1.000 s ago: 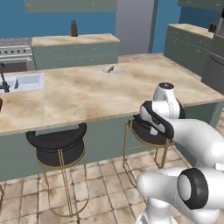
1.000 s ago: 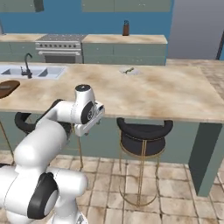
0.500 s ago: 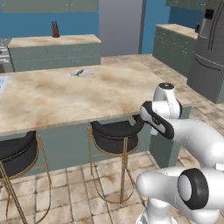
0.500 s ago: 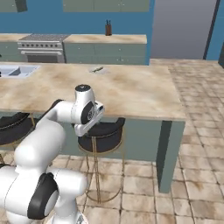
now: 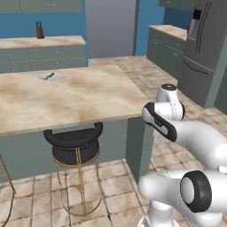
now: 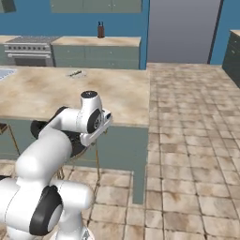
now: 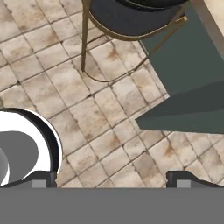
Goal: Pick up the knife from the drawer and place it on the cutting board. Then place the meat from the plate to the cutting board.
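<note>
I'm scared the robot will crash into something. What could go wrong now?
It might bump the stool or the island's corner, because its arm is tucked low right beside them. The plate with the meat sits far across the island, so reaching it from here could be a stretch. The pincer is open and empty, pointing at the floor, with no knife picked up yet.

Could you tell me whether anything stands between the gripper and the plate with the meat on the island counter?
Yes. The open gripper hangs low beside the island, facing the floor tiles, with a black stool nearby. The island counter edge lies between it and the far plate carrying the meat.
</note>
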